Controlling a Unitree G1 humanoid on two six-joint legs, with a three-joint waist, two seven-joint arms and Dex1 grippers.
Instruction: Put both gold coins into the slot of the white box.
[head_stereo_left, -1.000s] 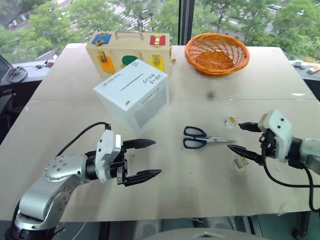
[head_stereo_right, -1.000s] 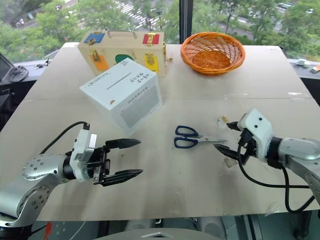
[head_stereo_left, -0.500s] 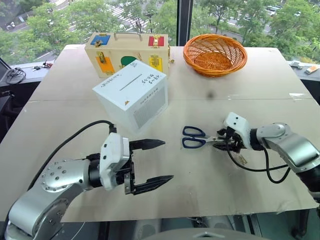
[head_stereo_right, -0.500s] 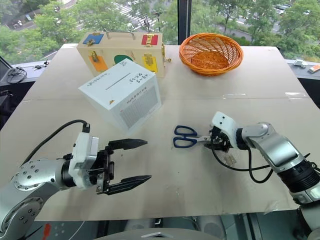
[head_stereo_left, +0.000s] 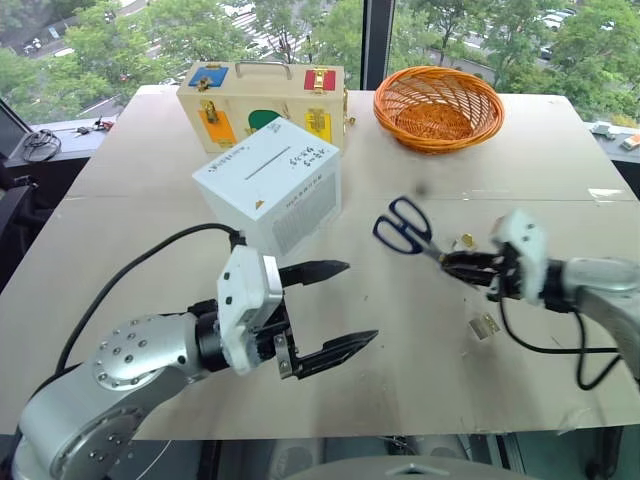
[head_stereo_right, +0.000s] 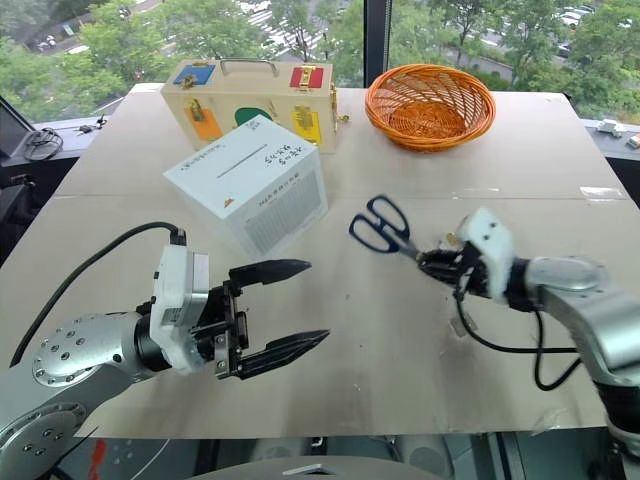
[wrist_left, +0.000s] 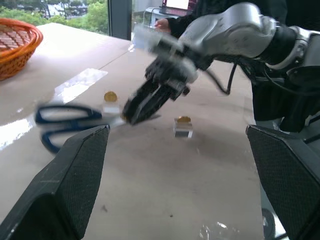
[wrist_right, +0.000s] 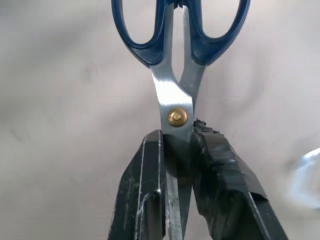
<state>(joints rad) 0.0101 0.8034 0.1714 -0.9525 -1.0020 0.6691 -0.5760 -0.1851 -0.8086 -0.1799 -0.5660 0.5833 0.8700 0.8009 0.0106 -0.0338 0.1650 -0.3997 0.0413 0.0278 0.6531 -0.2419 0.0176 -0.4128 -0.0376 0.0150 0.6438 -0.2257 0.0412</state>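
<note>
**Right claw has the scissors, not a coin — coins still on the table**

Landmark: the white box (head_stereo_left: 268, 183).

Nearest to the robot: left gripper (head_stereo_left: 322, 312), in front of the box on the robot's side, jaws wide, nothing between them, pointing across toward the right arm.

Next out: right gripper (head_stereo_left: 457, 266), well to the right of the box, pinched on the blades of the blue-handled scissors (head_stereo_left: 405, 226). Scissors are lifted off the table (head_stereo_left: 150, 240), handles angled up and toward the box. Wrist view confirms: both fingers clamp the blades just below the pivot.

Gold coins: one (wrist_left: 110, 96) and the other (wrist_left: 183, 119), each perched on a small clear holder (wrist_left: 183, 130), also right of the box and close around the right gripper. One sits just behind the claw, the other just on the robot's side of it.

Key relation: both coins are right beside the right claw and well apart from the left one, so the right arm is the nearer picker, but it's occupied. My read: scissors need dropping clear first.

Farther: the slot (head_stereo_left: 263, 164) runs across the box's top face, unobstructed. Behind the box, a wooden case (head_stereo_left: 262, 93); right of that, an orange basket (head_stereo_left: 437, 104).
</note>
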